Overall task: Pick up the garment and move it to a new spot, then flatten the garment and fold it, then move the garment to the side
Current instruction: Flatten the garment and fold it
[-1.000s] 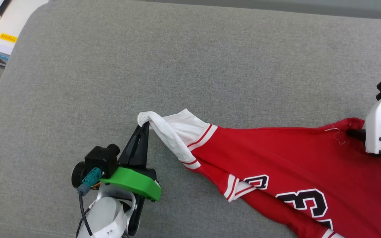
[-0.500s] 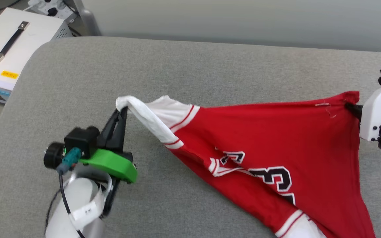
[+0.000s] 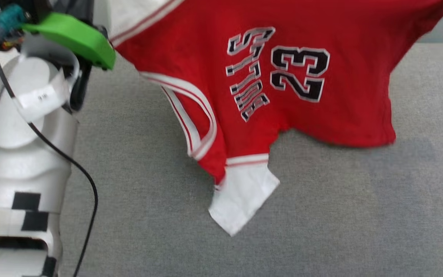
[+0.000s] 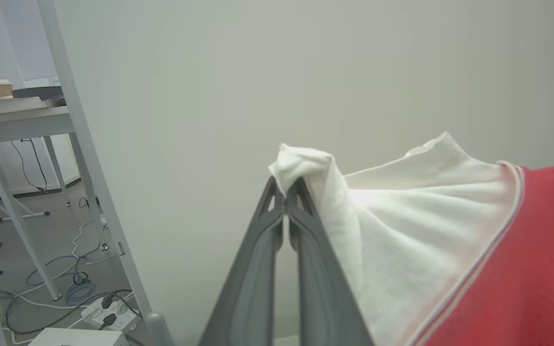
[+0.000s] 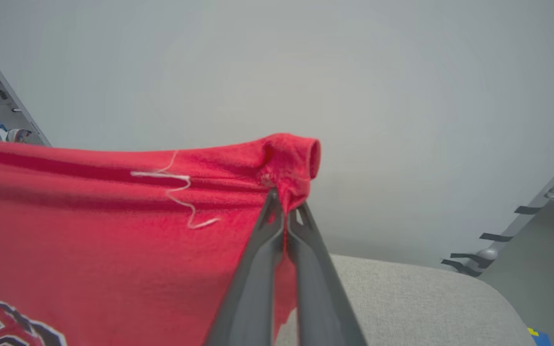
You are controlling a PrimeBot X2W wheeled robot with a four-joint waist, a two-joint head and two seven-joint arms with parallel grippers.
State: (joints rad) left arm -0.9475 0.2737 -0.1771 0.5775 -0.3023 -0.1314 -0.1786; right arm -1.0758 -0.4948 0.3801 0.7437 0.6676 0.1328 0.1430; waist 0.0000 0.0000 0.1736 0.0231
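Step one, the pick-and-move, looks to be in hand: the garment (image 3: 283,77) hangs spread between both tools, clear of the grey cushion (image 3: 340,223). The left gripper (image 4: 286,185) is clamped on a bunched tip of the white sleeve (image 4: 402,216), with the cloth draping off to its right. The right gripper (image 5: 284,202) is pinched on a rolled red corner (image 5: 291,158), and the body falls away to its left. Below and between the tools the other white sleeve (image 3: 242,196) dangles lowest; I can't tell if its tip touches the cushion. Next move, as I read it: carry to the new spot with both grips tight and the span taut, then lower so the dangling sleeve lands first without folding under. There's plenty of bare cushion beneath both tools. The cushion's rounded end (image 5: 450,283) lies past the right tool's right side, a white frame leg (image 4: 89,158) and floor cables (image 4: 65,288) sit left of the left tool, and a wall is ahead of both fingertips.
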